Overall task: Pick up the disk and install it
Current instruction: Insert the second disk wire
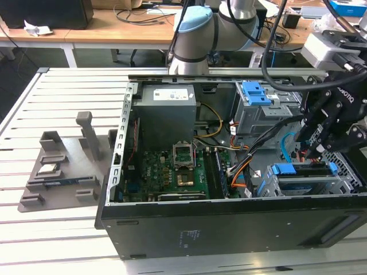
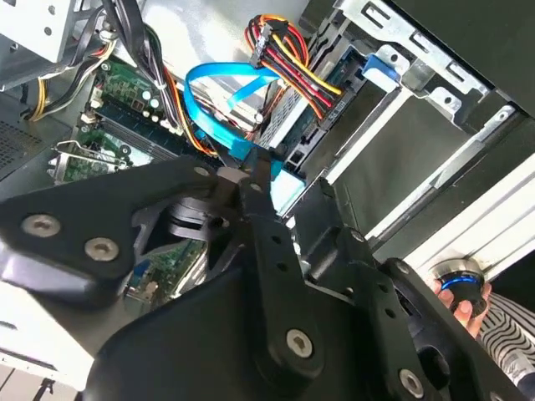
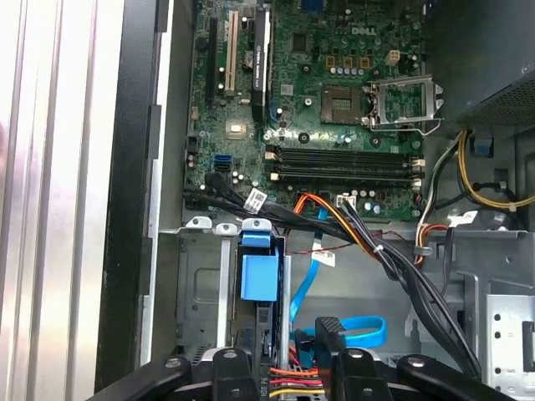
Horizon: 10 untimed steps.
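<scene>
Disk [image 1: 304,170] just beneath tool [image 1: 312,150]

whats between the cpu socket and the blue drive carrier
In the first wrist view, memory slots and a black and orange cable bundle lie between them.
</scene>
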Motion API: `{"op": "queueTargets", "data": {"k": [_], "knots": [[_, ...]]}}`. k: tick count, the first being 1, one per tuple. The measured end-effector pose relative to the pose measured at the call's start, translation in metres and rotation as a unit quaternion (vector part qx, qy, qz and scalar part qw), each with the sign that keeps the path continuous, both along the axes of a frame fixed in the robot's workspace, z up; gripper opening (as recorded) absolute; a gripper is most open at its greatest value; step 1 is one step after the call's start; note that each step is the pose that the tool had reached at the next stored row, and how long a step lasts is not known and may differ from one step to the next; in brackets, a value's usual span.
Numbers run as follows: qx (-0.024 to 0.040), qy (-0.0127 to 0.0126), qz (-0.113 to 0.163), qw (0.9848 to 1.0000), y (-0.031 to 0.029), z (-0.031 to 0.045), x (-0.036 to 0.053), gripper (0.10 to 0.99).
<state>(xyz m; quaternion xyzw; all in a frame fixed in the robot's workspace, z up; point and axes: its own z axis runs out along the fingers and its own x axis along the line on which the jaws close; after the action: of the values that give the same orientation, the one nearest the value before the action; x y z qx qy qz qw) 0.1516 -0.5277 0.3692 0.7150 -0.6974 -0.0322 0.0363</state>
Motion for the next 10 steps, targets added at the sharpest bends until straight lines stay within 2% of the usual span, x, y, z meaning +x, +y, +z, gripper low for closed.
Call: {"op": "queueTargets", "data": {"k": [1,2,3,5,6,7,10], "knots": [[0.0,0.0,0.0,1.0,0.0,-0.0001,0.0,0.22],[0.0001,0.0,0.0,1.0,0.0,-0.0002,0.0,0.161],[0.0,0.0,0.0,1.0,0.0,-0.0003,0.0,0.161],[-0.0094,0.0001,0.0,1.0,-0.0064,-0.0033,0.0005,0.161],[-0.0101,0.0022,0.002,0.9999,-0.0064,-0.0149,0.0069,0.161],[-0.0101,0.0026,0.002,0.9999,-0.0065,-0.0186,0.0083,0.161],[-0.0104,0.0027,0.003,0.9999,-0.0065,-0.0215,0.0092,0.161]]}}
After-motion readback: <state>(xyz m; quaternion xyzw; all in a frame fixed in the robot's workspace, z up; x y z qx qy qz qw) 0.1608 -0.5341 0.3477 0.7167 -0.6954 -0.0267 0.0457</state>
